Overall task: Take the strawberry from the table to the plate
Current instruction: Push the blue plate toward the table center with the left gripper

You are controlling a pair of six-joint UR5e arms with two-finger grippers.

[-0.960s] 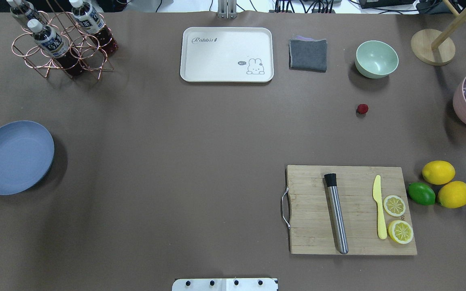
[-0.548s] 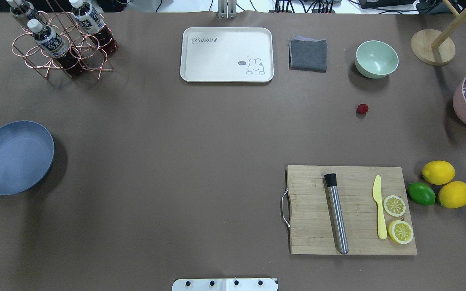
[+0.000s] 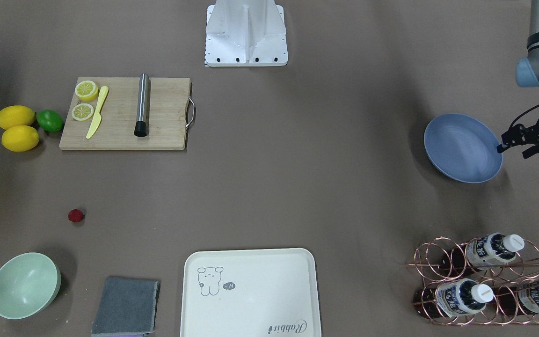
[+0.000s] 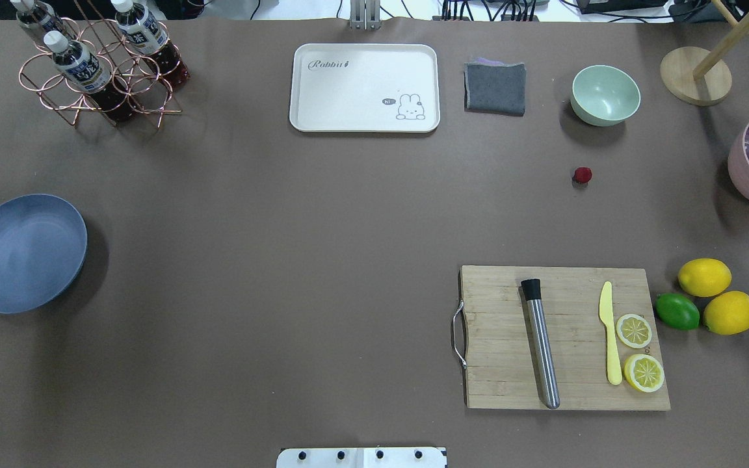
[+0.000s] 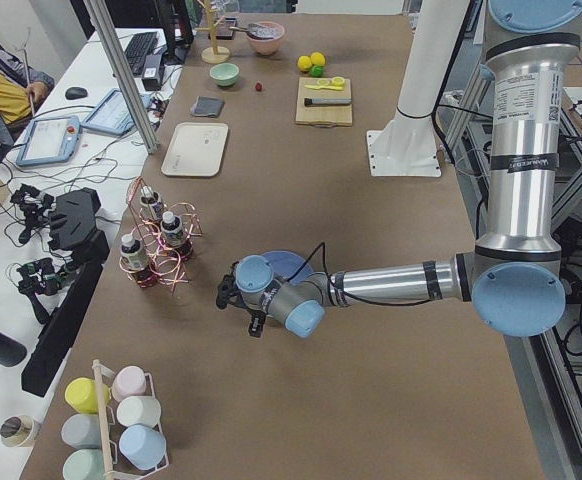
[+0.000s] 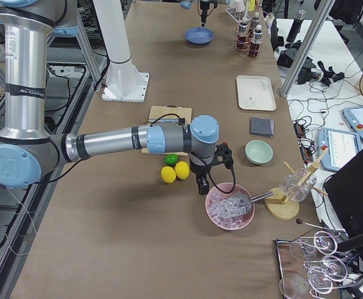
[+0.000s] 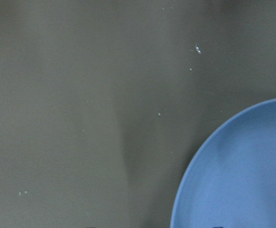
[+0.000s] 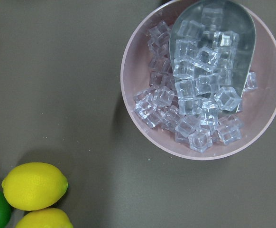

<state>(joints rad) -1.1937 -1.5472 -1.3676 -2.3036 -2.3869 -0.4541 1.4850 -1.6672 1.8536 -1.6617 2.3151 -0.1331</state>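
Note:
The strawberry (image 4: 582, 175) (image 3: 76, 215) is a tiny dark-red berry lying alone on the brown table (image 4: 296, 260), in front of the mint bowl. Far across the table at the left edge rests the blue-grey plate (image 4: 22, 253) (image 3: 463, 147) (image 7: 242, 171), with nothing on it. My left gripper (image 3: 513, 150) (image 5: 239, 310) hangs by the plate's outer rim, its two dark tips apart and holding nothing. My right gripper (image 6: 201, 185) hovers between the lemons and the ice bowl, a good way from the strawberry. It is open.
A pink bowl of ice cubes (image 8: 202, 80) with a metal scoop stands at the right edge. Two lemons (image 4: 704, 277) and a lime (image 4: 677, 311) lie beside a cutting board (image 4: 563, 338). Further back are a mint bowl (image 4: 605, 95), grey cloth (image 4: 495, 88), cream tray (image 4: 365, 88) and bottle rack (image 4: 98, 65).
A small black part of my left gripper has come into the overhead view at the left edge by the plate. The strawberry and plate have not moved.

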